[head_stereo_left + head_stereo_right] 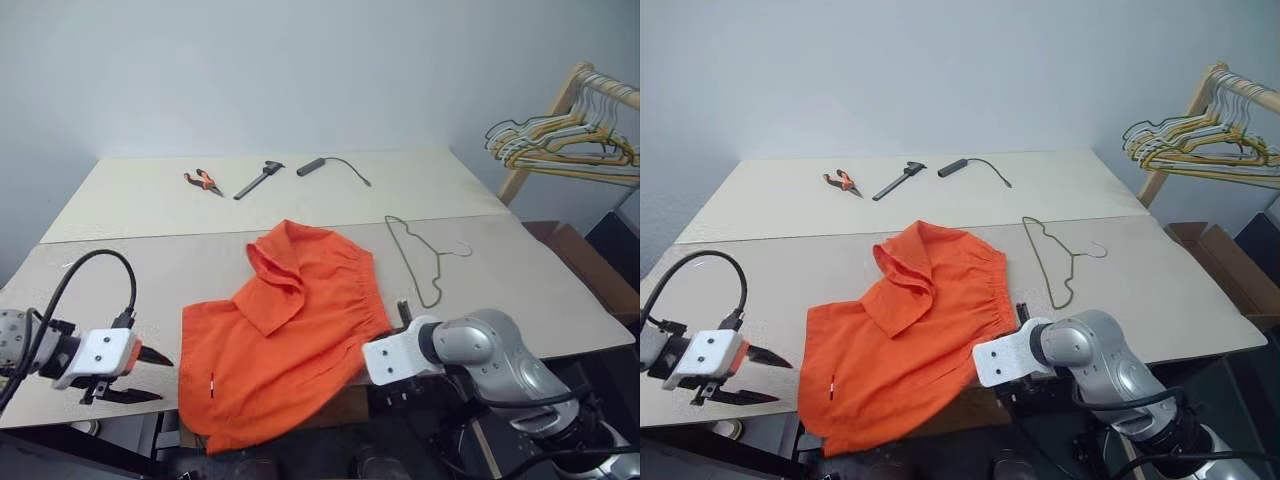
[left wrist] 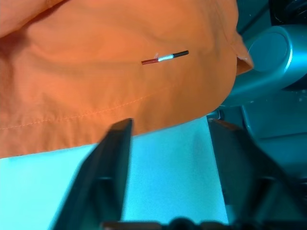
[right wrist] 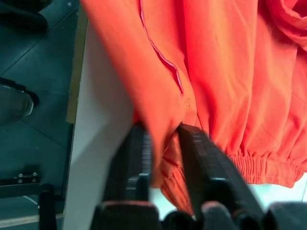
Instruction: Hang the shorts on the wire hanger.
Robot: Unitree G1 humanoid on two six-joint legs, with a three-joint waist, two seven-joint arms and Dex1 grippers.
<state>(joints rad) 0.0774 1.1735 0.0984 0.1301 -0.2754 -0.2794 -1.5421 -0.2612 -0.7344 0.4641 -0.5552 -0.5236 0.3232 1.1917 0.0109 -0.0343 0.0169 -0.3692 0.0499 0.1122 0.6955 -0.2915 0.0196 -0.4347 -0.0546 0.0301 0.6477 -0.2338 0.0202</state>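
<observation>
Left end effector [image 1: 150, 375] hangs over the near left edge of the desk [image 1: 120, 270], just beside the shorts' left hem and apart from it. Its two black fingers [image 1: 155, 355] stand well apart with nothing between them; the left wrist view shows bare desk in the gap and orange cloth just beyond the tips.

Shorts [image 1: 280, 320] lie crumpled at the middle of the near desk edge, bright orange. One leg is folded back over the rest, toward the far side. The gathered waistband runs along the right side. A small tag [image 2: 165, 57] sits on the near left panel. The near hem droops over the desk edge.

Far half of the desk, left to right: orange-handled pliers [image 1: 203, 181], a dark hand tool [image 1: 258, 180], a black cylinder with a thin cord [image 1: 311, 166].

Right end effector [image 3: 163, 158] is at the shorts' near right corner, by the desk edge. In the right wrist view its fingers [image 3: 201, 163] are partly closed, with a fold of orange fabric between them.

Wire hanger [image 1: 418, 255] lies flat on the desk to the right of the shorts, near the waistband but not touching, hook pointing right.

Far right, off the desk: a bunch of gold and pale hangers [image 1: 560, 145] on a wooden rack [image 1: 560, 100].
</observation>
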